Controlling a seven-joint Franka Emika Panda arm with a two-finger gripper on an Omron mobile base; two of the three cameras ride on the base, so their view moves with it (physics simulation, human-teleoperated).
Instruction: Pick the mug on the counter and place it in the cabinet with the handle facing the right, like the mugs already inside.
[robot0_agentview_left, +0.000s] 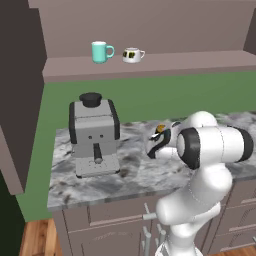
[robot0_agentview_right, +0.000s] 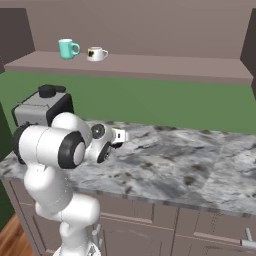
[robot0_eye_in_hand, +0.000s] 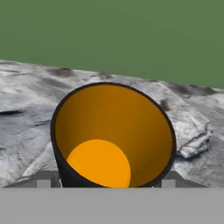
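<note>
The white Franka arm with dark joints bends low over the grey-and-white marbled stone table (robot0_agentview_left: 100, 185), whose brown-mauve drawer fronts (robot0_agentview_left: 107, 212) show below its front edge. In the left base view the end effector (robot0_agentview_left: 161, 134) lies partly hidden behind the arm's wrist, near the middle of the slab. The small black mug with an orange-yellow inner rim (robot0_eye_in_hand: 113, 135) appears in the hand view directly ahead of the end effector (robot0_eye_in_hand: 103, 180), its mouth open toward the camera so that the orange wall and round floor are visible; its outer black wall sits between the two grey fingertips (robot0_eye_in_hand: 43, 178) at the lower edge, one on each side and very close to it. Whether the fingertips press the mug or merely flank it cannot be told, nor can it be told whether the mug is lifted or rests on the table. A spot of orange and black at the wrist in the left base view marks the same mug (robot0_agentview_left: 160, 129). The loop handle is not distinguishable. To the arm's left stands a grey and black espresso machine (robot0_agentview_left: 94, 135) on the table. Above a green wall, the large brown-mauve wall cabinet (robot0_agentview_left: 150, 62) carries on its long flat shelf a plain teal mug (robot0_agentview_left: 101, 51) and, just beside it, a squat white mug with black and yellow markings (robot0_agentview_left: 132, 55), both handles pointing right.
</note>
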